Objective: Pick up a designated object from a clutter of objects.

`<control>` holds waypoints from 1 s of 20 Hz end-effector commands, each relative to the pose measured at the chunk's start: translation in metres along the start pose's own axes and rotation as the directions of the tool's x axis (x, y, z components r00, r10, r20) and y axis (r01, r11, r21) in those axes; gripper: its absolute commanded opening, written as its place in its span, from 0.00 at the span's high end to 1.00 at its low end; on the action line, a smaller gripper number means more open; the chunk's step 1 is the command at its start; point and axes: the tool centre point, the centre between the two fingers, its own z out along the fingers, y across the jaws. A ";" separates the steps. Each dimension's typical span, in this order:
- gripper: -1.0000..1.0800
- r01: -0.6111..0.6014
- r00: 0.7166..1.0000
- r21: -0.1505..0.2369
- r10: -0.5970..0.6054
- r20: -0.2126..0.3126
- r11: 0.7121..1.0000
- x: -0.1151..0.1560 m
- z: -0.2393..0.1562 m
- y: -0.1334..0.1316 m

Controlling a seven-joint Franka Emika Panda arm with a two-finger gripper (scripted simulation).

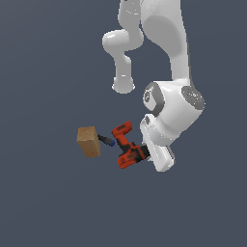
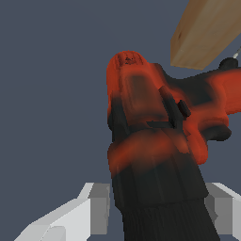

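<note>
- Surface: flat, uniform slate-grey ground (image 1: 43, 202), matte, no seams or walls visible.
- Red-orange drill (image 1: 126, 147) lies on its side just beside the tan box (image 1: 89, 141); glossy moulded plastic, black ribbed chuck end.
- Dark blue-tipped marker (image 1: 106, 140) lies between box and drill.
- Box: plain, wood-brown, sharp-edged block.
- Gripper (image 2: 157, 207): pale grey fingers (image 2: 96, 207) spread either side of the drill's black end; contact cannot be told.
</note>
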 end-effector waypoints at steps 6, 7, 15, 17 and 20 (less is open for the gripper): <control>1.00 -0.001 1.000 0.007 0.001 0.000 1.000 -0.025 -0.076 0.033; 1.00 -0.001 1.000 0.007 0.001 -0.001 1.000 -0.029 -0.086 0.038; 1.00 -0.001 1.000 0.007 0.001 -0.003 1.000 -0.061 -0.173 0.078; 1.00 -0.001 1.000 0.008 0.001 -0.004 1.000 -0.068 -0.193 0.087; 1.00 -0.001 1.000 0.008 0.001 -0.004 1.000 -0.079 -0.222 0.099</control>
